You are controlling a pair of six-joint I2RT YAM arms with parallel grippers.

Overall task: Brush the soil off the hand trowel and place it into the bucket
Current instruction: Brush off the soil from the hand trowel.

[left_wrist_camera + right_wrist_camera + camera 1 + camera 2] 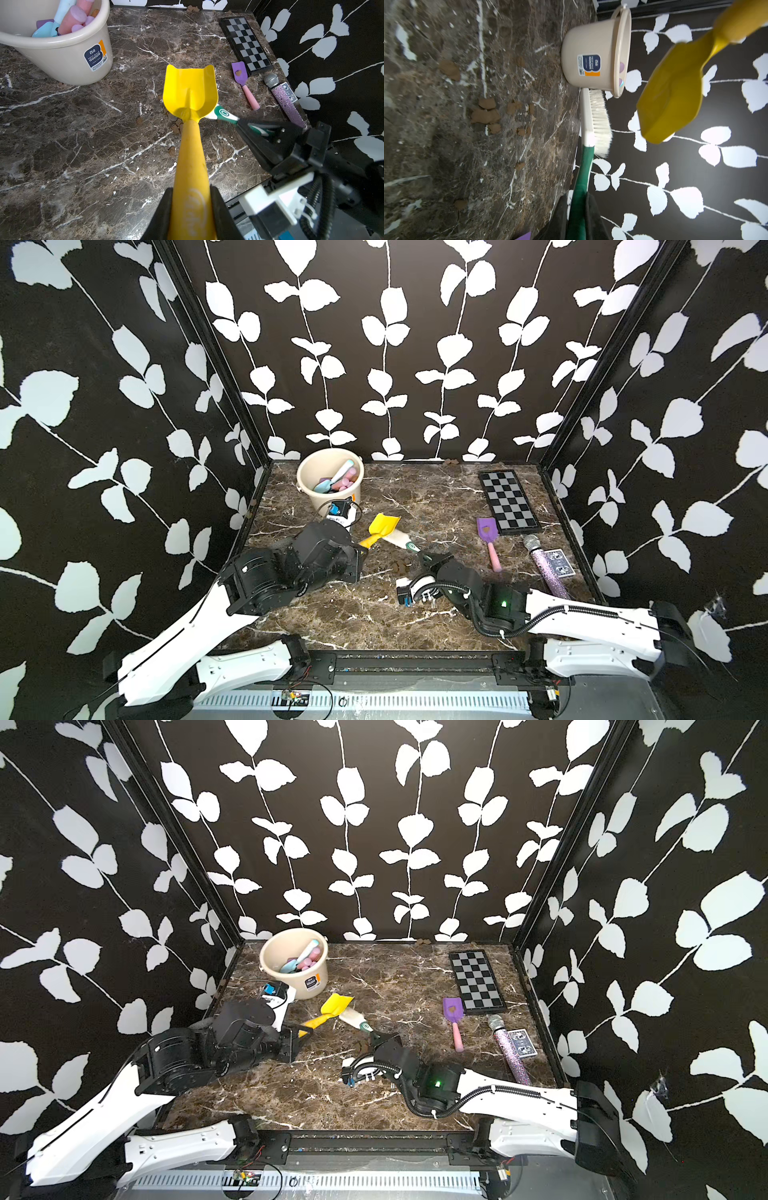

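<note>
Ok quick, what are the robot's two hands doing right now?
Left gripper: shut, holding the yellow trowel.
Right gripper: shut, holding the brush.

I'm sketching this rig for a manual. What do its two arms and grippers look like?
The left arm and right arm have white tapered shells and black joints. The left gripper and right gripper are black. A black corrugated cable loops along the right arm.
</note>
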